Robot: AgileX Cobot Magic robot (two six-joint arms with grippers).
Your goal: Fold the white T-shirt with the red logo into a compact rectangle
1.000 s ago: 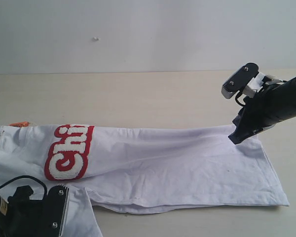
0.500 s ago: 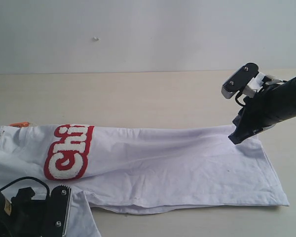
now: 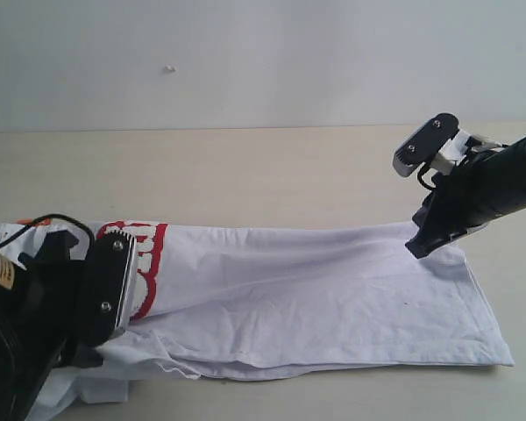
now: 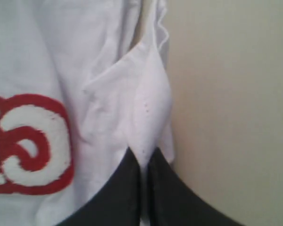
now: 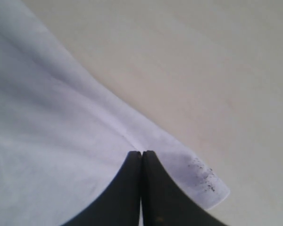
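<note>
The white T-shirt with the red logo (image 3: 316,289) lies in a long band across the table. My left gripper (image 4: 145,159) is shut on a pinched fold of its white cloth, close to the shirt's edge, and holds that fold lifted. The red logo (image 4: 28,141) shows beside the fold. In the exterior view the left arm's body covers most of the red logo (image 3: 151,254). My right gripper (image 3: 418,248) is shut on nothing and hovers above the shirt near its far right corner.
The pale wooden tabletop (image 3: 245,175) runs behind the shirt to a white wall (image 3: 263,61). A strip of table (image 3: 377,395) shows in front of the shirt. The left arm's black cable (image 3: 48,219) loops above the shirt's left end.
My left gripper has shut on the shirt's near left edge and risen with it toward the far side, so it now hides much of the logo. The right gripper has stayed put.
</note>
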